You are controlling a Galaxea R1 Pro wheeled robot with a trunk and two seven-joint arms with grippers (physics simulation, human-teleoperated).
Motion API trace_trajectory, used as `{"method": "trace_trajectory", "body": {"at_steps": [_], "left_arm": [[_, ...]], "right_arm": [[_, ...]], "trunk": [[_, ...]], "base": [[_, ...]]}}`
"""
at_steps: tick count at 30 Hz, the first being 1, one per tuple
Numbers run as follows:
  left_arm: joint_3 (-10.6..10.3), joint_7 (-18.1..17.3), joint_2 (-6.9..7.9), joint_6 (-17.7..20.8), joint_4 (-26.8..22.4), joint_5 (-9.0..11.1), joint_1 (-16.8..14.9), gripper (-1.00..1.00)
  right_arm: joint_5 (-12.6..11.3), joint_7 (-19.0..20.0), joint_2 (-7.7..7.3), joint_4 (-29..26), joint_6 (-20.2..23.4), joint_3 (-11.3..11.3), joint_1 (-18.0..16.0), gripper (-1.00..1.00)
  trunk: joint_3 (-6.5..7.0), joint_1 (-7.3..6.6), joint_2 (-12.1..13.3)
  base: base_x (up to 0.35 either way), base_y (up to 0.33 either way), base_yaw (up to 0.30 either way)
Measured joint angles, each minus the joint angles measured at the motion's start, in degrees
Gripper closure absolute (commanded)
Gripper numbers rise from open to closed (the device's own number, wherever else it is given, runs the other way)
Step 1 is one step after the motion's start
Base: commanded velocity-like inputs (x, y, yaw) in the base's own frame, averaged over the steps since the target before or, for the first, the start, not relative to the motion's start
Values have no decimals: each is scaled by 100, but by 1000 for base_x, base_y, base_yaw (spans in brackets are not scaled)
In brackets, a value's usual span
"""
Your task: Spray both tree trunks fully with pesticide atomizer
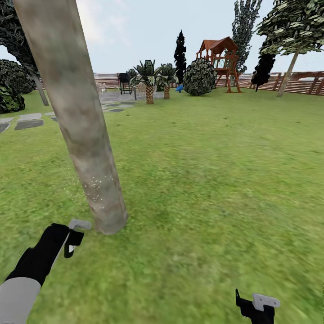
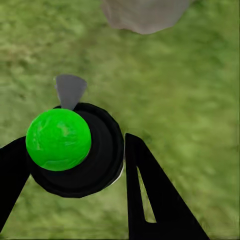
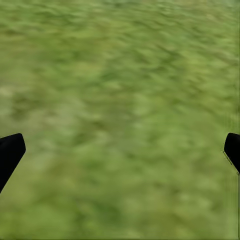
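Lawn (image 1: 216, 180) wide and green, slat fence (image 1: 297, 83) at the far edge, grey stepping stones (image 1: 28, 123) off to the left.

Tree trunk (image 1: 78, 121): thick, grey-tan, long axis leaning across the head view, foot on the grass just ahead of the left arm. Fine pale specks dot its lowest stretch only; the column above looks bare, so coverage reads as barely begun. A second tree (image 1: 288, 63) stands by the fence, well apart to the right.

Pesticide atomizer (image 2: 75, 150): black body, green ball top, grey nozzle (image 2: 70, 91). It sits in the left hand (image 1: 74, 236), the fingers (image 2: 150, 200) clamped on its two sides. Long axis runs roughly along the wrist camera's line of sight, so it is seen end-on. Nozzle points toward the trunk base, which lies just ahead of it, near but apart.

Right hand (image 3: 120, 150): fingers spread wide apart over bare grass, holding nothing, farther from the trunk than the left.

Judgement: the left arm would need to lift the nozzle's aim up the trunk's long axis.
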Motion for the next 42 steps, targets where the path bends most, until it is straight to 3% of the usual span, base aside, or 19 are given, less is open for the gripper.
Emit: {"method": "trace_trajectory", "body": {"at_steps": [3,5,11,13,15,18,19,20,23,42], "left_arm": [[1,179,-6,-9,192,99,3,100],[-4,215,-51,-239,385,210,7,100],[4,351,-142,-387,540,187,2,100],[144,505,-141,-389,553,183,4,100],[411,601,-146,-399,706,192,5,100],[459,619,-178,-405,850,237,8,100],[459,619,-222,-410,885,248,9,100],[453,618,-362,-421,925,260,10,100],[447,624,-437,-427,929,192,9,100],[493,639,-442,-436,918,197,9,100]], "right_arm": [[1,0,0,0,0,0,0,-100],[-1,0,0,1,0,0,-1,-100],[0,0,9,2,-1,1,-2,-100],[0,0,9,2,-1,1,-2,-100],[3,0,9,0,-1,1,0,-100],[2,0,9,0,-1,0,0,-100],[0,0,9,0,-1,0,0,-100],[-1,-1,9,0,-1,0,0,-100],[-1,-1,9,0,-1,0,0,-100],[-1,0,9,0,0,0,0,-100]], "trunk": [[0,-1,0],[0,0,0],[0,-1,0],[0,-1,0],[0,1,0],[0,1,0],[0,1,0],[0,1,0],[0,1,0],[0,-1,0]], "base": [[143,-234,26],[145,-241,199],[142,-243,267],[116,-253,209],[24,-270,39],[4,-274,7],[0,-275,0],[0,-275,0],[0,-275,10],[142,-262,209]]}}
